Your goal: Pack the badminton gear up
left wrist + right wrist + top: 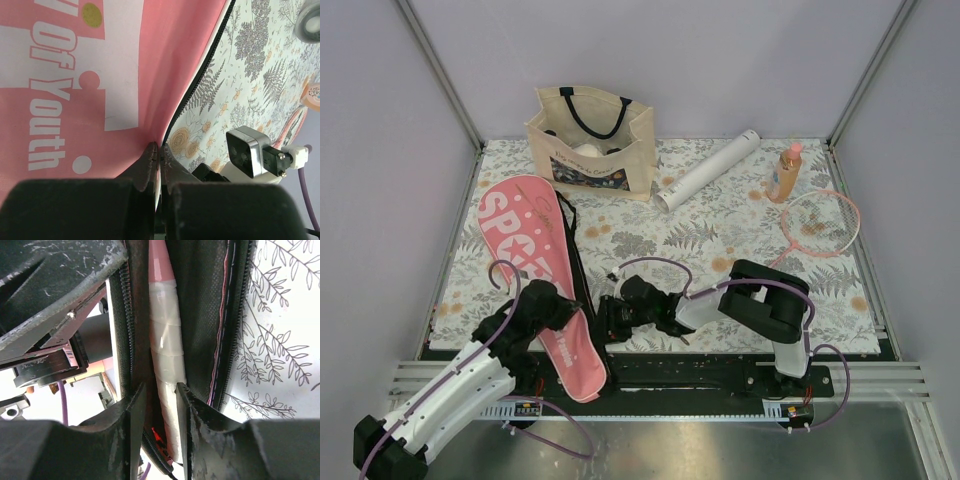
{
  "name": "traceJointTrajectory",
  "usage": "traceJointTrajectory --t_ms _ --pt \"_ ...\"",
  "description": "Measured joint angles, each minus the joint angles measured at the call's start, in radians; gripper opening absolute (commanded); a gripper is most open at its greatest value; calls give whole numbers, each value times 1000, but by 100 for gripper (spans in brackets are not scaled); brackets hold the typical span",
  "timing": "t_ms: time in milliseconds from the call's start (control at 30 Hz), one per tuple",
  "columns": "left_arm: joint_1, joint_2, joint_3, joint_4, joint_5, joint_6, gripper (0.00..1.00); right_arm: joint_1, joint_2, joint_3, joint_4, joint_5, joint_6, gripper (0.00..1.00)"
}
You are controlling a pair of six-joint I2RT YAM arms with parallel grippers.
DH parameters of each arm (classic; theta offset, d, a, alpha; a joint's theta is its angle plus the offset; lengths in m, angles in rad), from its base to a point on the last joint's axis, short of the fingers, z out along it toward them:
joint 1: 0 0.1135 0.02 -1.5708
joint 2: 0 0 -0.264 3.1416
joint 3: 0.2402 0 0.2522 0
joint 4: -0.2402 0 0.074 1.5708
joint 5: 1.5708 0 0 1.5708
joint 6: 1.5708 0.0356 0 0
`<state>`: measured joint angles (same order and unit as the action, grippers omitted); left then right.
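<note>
Left pincer (158, 150) is fully closed, pinching the edge of the pink case (525, 235) just beside its black zipper (200, 85), toward the case's narrow near end. Just to the right, the right pincer (160, 387) is in the unzipped opening. Its two fingers straddle a racket handle (167, 355) wrapped in white tape — one finger seems to touch the wrap, but I cannot tell whether the handle is truly clamped. The handle lies inside the case, with dark lining on either side.

The case lies on the floral mat (720, 250), left of centre, with its broad SPORT-lettered head toward the far left and its narrow end past the mat's near edge. Further out, a second racket (818, 222) lies flat at the right side of the mat, well apart from the case. A long white tube (708, 170) lies slanted at the far side, between a beige tote (605, 150) and an orange bottle (784, 172) — both standing upright.
</note>
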<state>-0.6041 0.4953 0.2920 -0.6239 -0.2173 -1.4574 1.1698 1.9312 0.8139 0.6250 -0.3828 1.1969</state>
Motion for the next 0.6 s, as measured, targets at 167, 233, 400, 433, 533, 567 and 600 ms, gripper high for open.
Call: traceJointTrajectory --t_ms 167,233,400,433,533,567,600 --pt "0 -5 -7 18 0 9 0 0 1 35 -75 -5 -23 46" --pt "0 -14 -7 20 -1 10 0 0 11 58 -95 -21 -31 43" --pt "0 -42 -11 32 0 13 0 2 51 83 -99 -31 -38 39" --pt "0 -47 -15 38 0 13 0 2 55 84 -99 -31 -38 39" --pt "0 -60 -30 47 0 12 0 2 63 92 -99 -33 -39 39" --pt "0 -63 -33 50 0 12 0 2 63 92 -99 -32 -40 40" --pt "0 -64 -35 51 0 11 0 2 62 92 -100 -30 -42 42"
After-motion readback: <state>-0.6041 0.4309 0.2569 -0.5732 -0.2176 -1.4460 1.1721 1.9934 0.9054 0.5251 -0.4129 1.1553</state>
